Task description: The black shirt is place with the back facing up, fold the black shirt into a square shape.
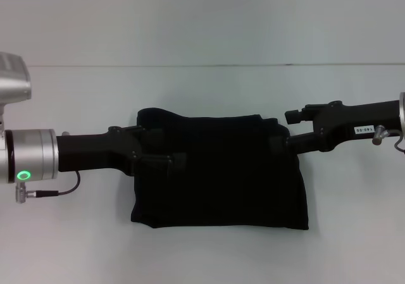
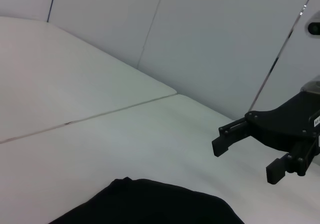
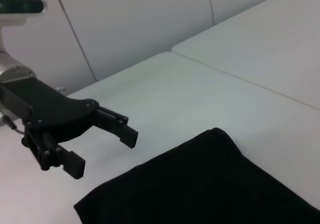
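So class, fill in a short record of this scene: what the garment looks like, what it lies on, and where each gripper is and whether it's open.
garment: black shirt, folded into a rough rectangle, lying flat
surface: white table
left gripper: at the shirt's left edge, fingers open, holding nothing
right gripper: at the shirt's upper right corner, fingers open, holding nothing
fold state: compact, edges slightly uneven, upper left corner bulging up
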{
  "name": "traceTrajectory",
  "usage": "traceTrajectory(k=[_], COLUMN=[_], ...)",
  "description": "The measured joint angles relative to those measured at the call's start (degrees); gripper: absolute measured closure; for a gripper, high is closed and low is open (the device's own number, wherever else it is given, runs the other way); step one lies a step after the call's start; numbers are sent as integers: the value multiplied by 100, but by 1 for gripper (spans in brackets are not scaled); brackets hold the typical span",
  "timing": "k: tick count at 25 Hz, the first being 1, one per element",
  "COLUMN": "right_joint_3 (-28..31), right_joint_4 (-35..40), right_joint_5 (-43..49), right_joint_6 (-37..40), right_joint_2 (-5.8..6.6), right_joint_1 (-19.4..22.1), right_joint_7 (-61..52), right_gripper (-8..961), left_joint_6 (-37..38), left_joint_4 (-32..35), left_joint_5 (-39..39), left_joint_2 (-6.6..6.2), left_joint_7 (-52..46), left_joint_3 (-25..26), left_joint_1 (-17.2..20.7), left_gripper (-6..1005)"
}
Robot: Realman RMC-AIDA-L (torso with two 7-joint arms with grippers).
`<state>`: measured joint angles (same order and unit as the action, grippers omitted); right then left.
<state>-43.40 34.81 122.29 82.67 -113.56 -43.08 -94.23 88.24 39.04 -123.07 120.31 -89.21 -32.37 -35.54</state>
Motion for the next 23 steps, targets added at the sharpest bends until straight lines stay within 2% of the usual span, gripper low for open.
traceTrajectory(k=[8, 23], right_joint_3=[-484, -560], right_joint_4=[0, -1], right_joint_5=[15, 20], right_joint_6=[-174, -213], right_joint_2=[-13, -35], right_joint_1=[-58, -121], right_joint_7=[150, 193], right_gripper=[8, 8], left_joint_6=[-423, -510], left_joint_4=[-1, 16], left_joint_5=[-180, -183], left_joint_2=[-3, 14], left_joint_7=[154, 167], left_joint_3=[-364, -455], left_joint_1=[-59, -89], left_gripper=[51, 51])
